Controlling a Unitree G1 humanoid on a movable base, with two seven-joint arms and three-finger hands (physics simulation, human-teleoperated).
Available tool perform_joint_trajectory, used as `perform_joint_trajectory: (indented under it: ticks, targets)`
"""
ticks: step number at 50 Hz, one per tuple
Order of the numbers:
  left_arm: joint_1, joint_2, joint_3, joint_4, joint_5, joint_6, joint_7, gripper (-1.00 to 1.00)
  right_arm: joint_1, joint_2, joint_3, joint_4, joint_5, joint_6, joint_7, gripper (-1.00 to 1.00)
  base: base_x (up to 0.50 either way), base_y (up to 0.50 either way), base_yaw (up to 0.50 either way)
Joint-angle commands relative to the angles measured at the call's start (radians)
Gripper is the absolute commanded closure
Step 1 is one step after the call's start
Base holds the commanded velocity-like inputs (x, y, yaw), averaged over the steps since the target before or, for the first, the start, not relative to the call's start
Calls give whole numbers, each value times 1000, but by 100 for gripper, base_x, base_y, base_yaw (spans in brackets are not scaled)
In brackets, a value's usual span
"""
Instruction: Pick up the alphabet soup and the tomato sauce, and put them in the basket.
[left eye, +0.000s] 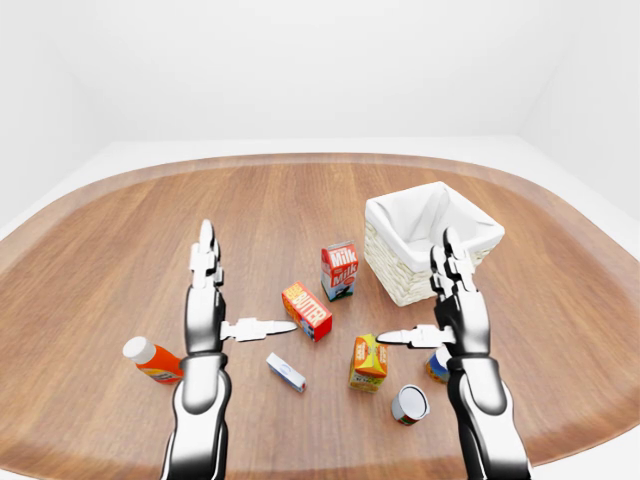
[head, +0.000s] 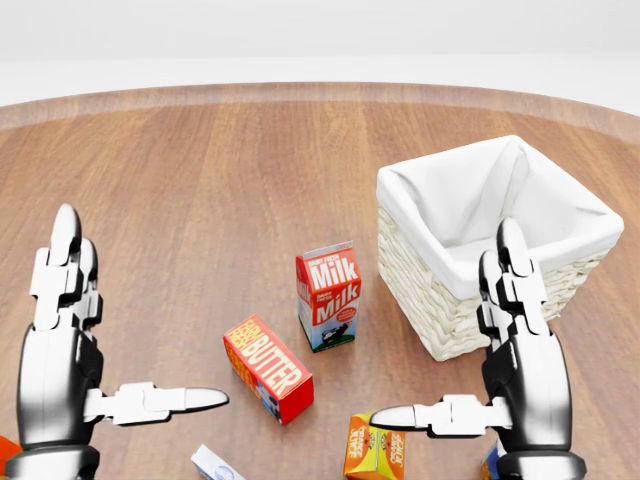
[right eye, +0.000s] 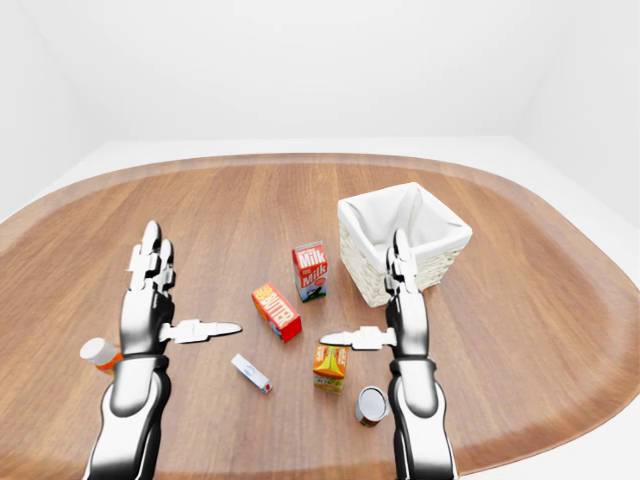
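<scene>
A white wicker basket (left eye: 400, 225) with a cloth liner stands right of the table's middle. A can with a red label (left eye: 409, 404) rests on the table near the bottom edge, its grey end facing me. A second can, blue and orange (left eye: 437, 366), is mostly hidden behind my right hand. The labels are too small to tell which is the soup and which the sauce. My left hand (left eye: 248, 280) is open and upright at the left, empty. My right hand (left eye: 415, 288) is open and upright between the cans and the basket, empty.
A milk carton (left eye: 339, 270), a red butter box (left eye: 307, 310), an orange juice carton (left eye: 368, 362), a small white and blue box (left eye: 285, 372) and an orange bottle with a white cap (left eye: 152, 361) lie on the wooden table (left eye: 300, 200).
</scene>
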Motion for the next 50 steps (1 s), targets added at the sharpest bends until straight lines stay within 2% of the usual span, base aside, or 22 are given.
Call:
perform_joint_trajectory:
  ticks: [1, 4, 5, 12, 18, 23, 27, 37, 50]
  targets:
    - [1, 0, -1, 7, 8, 0, 1, -100, 13, -12, -48, -59, -24, 0, 15, -100, 0, 0, 0]
    - [2, 0, -1, 10, 9, 0, 1, -100, 13, -16, -76, -75, -69, 0, 12, -100, 0, 0, 0]
    - [3, 1, -1, 6, 9, 0, 0, -100, 33, -22, -94, -102, -158, 0, -1, -100, 0, 0, 0]
    - [1, 1, 0, 9, 10, 0, 1, -100, 85, 2, -110, -181, -294, 0, 8, -100, 0, 0, 0]
    - [1, 1, 1, 6, 11, 0, 1, -100, 130, 13, -107, -229, -340, 0, 36, -100, 0, 0, 0]
    - [1, 1, -1, 1, 12, 0, 1, -100, 142, 16, -142, -246, -413, 0, 29, -100, 0, 0, 0]
    - [-1, 1, 1, 11, 11, 0, 2, -100, 167, 17, -159, -258, -468, 0, 63, -100, 0, 0, 0]
    - [-3, 2, 2, 19, 10, 0, 3, -100, 184, 53, -222, -301, -714, 0, -30, -100, 0, 0, 0]
    - [-1, 1, -2, 11, 13, 0, 3, -100, 189, 48, -241, -282, -889, 0, -107, -100, 0, 0, 0]
